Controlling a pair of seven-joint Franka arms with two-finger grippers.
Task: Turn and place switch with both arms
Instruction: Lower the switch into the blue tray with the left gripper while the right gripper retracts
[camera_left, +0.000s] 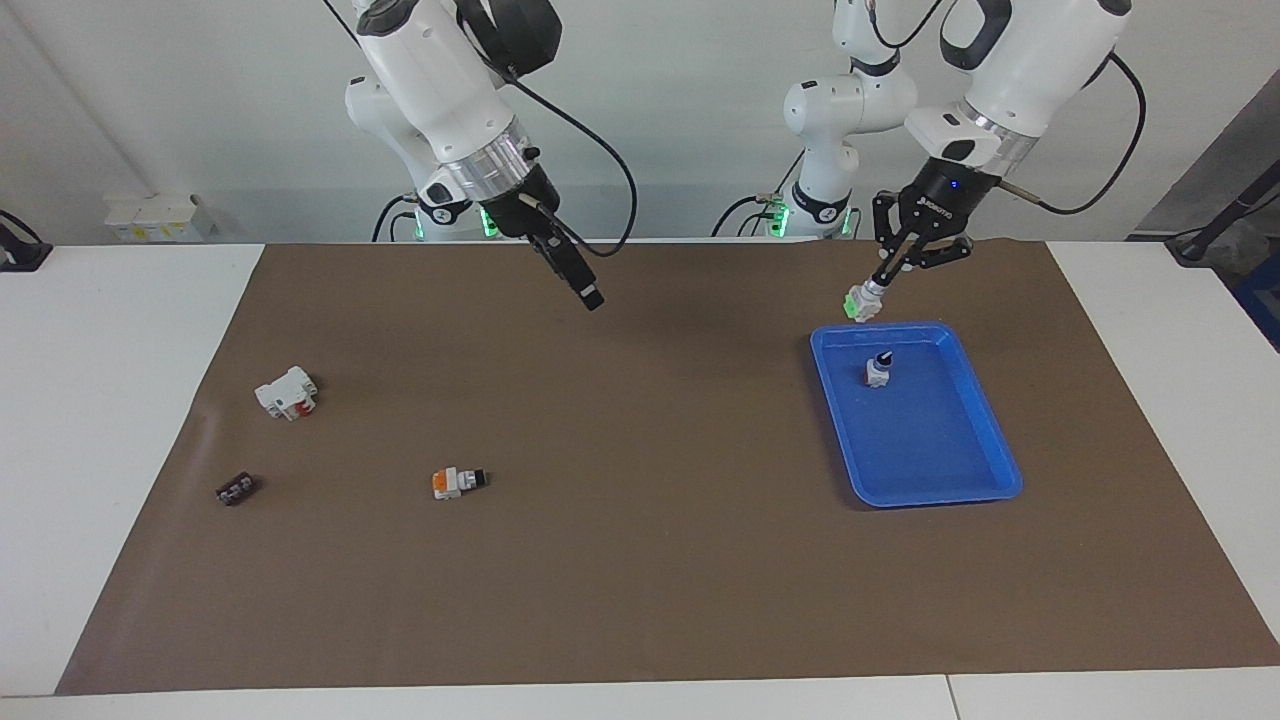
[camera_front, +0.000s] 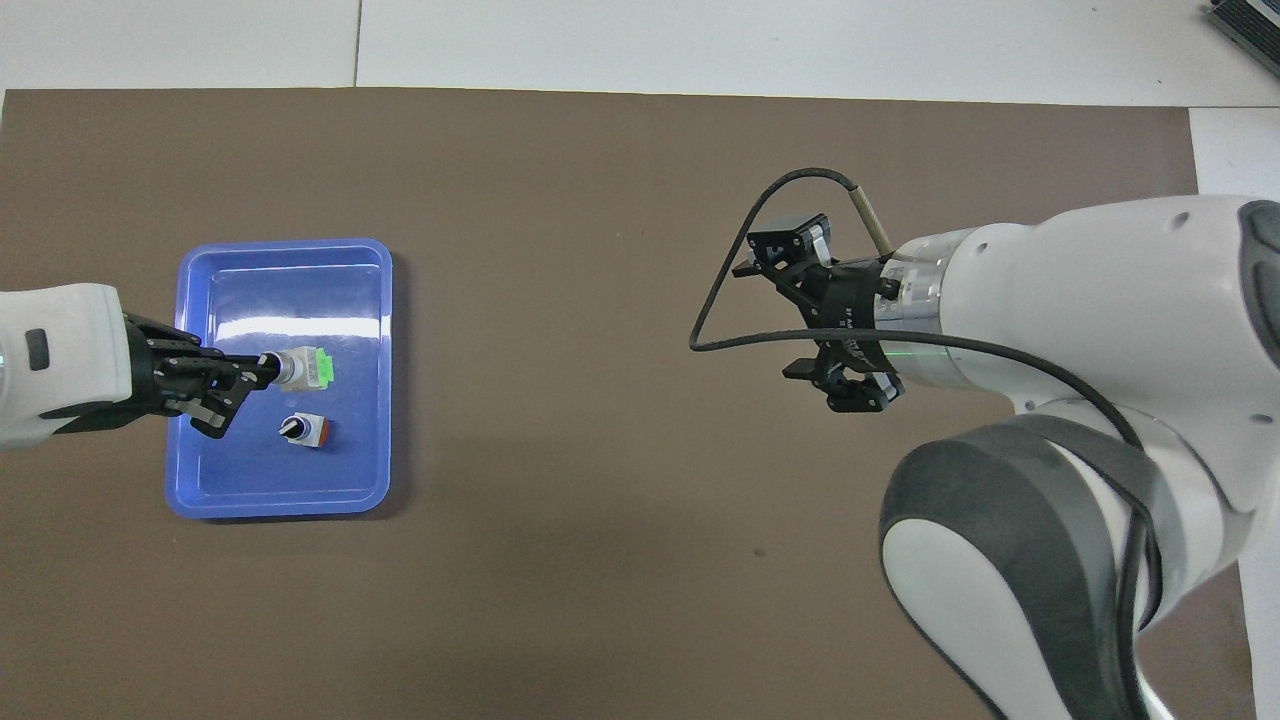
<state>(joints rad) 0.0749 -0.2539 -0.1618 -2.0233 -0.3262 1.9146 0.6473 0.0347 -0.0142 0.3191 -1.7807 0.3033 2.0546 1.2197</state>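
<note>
My left gripper (camera_left: 879, 284) is shut on the knob end of the switch (camera_left: 858, 303), whose green block points down and away from the fingers. It holds the switch in the air over the blue tray (camera_left: 985, 450), about midway between the tray's edge nearer the robots and its far edge. In the overhead view the left gripper (camera_front: 262, 368) and the switch (camera_front: 306, 368) cover part of the tray (camera_front: 210, 480). My right gripper (camera_left: 590, 296) hangs over the brown mat near the table's middle, empty. The overhead view shows the right gripper (camera_front: 768, 320) with its fingers spread wide.
A white switch with a black knob (camera_left: 877, 372) stands in the tray. Toward the right arm's end of the mat lie an orange-ended switch (camera_left: 458, 482), a white and red block (camera_left: 287, 392) and a small black part (camera_left: 236, 489).
</note>
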